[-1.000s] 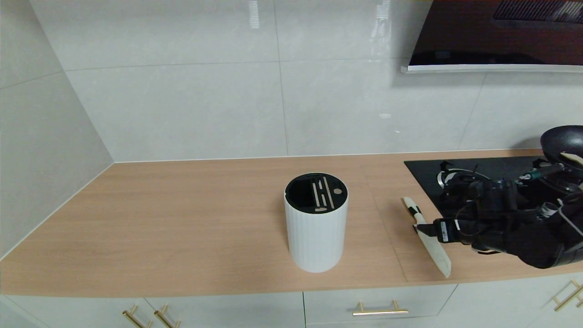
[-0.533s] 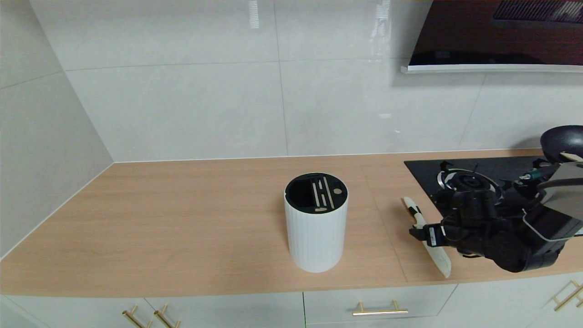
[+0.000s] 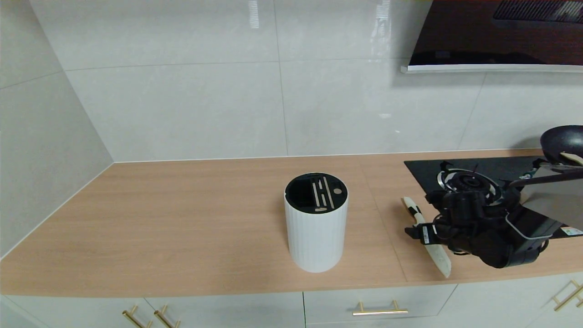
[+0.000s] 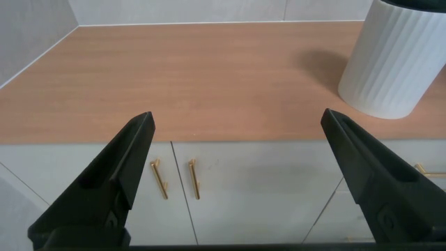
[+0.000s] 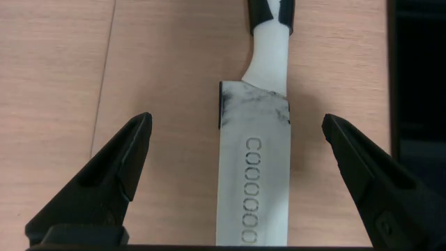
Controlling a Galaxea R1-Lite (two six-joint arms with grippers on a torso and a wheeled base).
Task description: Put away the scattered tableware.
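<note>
A: Where is the knife at this moment?

B: It lies flat on the surface at the right, just beside the hob. Its handle points to the far side and the blade tip to the near edge. The right gripper hangs over its middle. Its fingers are apart, one on each side of the blade, and hold nothing.

A: What could go wrong from here?

B: I think the blade is thin and lies flush on the wood, so the fingers may close and slip off it. They may also push it toward the near edge. The slots of the white holder look narrow, so a tilted grasp would make the insertion difficult.

A: Do the views differ?

B: Yes. The right wrist view shows the fingers straddling the blade near the handle, which the gripper itself hides in the head view. The left wrist view shows the left gripper with fingers wide apart and empty. It is before the cabinet doors, left of the holder.
</note>
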